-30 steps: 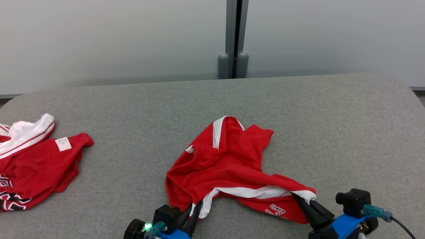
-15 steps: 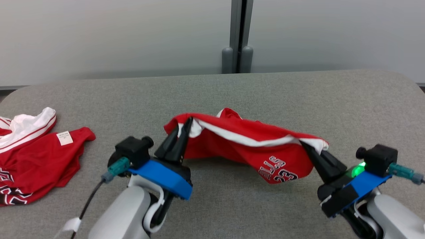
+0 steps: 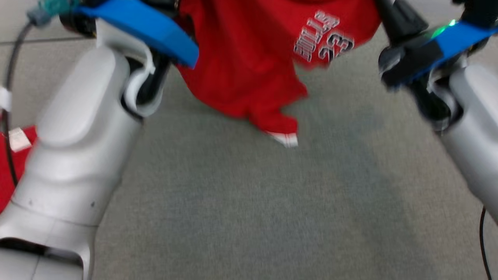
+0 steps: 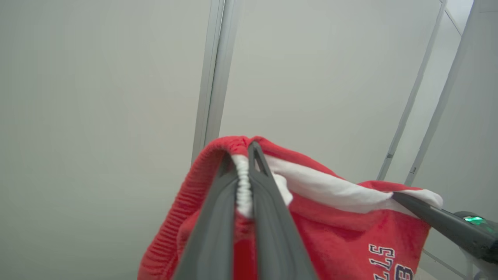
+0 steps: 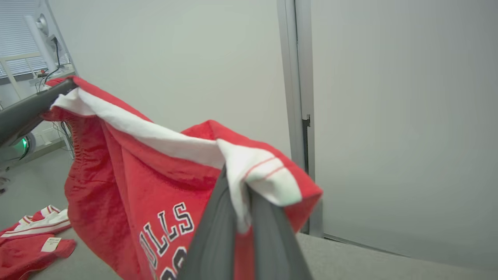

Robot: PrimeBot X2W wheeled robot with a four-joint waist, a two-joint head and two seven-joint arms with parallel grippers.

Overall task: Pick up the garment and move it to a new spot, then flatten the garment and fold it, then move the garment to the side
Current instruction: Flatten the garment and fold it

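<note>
The grey cloth-covered counter [image 3: 249, 210] spreads out nearest the robot, blurred in the head view. Two pale forearms rise over it, the left forearm [image 3: 78, 136] at the near left and the right forearm [image 3: 470, 128] at the near right. A dark cable [image 3: 8, 77] runs down beside the left one. A green light [image 3: 447, 24] glows on the blue mount [image 3: 455, 35] of the right one.

At the left of the counter, partly behind the left forearm, a second red and white garment [image 5: 35, 237] lies crumpled. It has a white label [image 5: 49, 244] on it and is well apart from the held one.

Farther out, between the arms, the garment [image 3: 241, 66], red with white trim, hangs in the air above the middle of the counter. Its upper edge is stretched from one tool to the other. White lettering and the number 23 show on its right part. Its lowest corner, hemmed in white, droops toward the counter, and I cannot tell whether it touches.

The left tool [image 4: 240, 153] is clenched on the left end of that edge, with gathered white elastic pinched between its fingers. The right tool [image 5: 235, 186] is clenched on the right end, with cloth folded over its tips.

Beyond the counter stands a pale wall [image 5: 389, 116] with a grey upright post [image 5: 295, 97].
</note>
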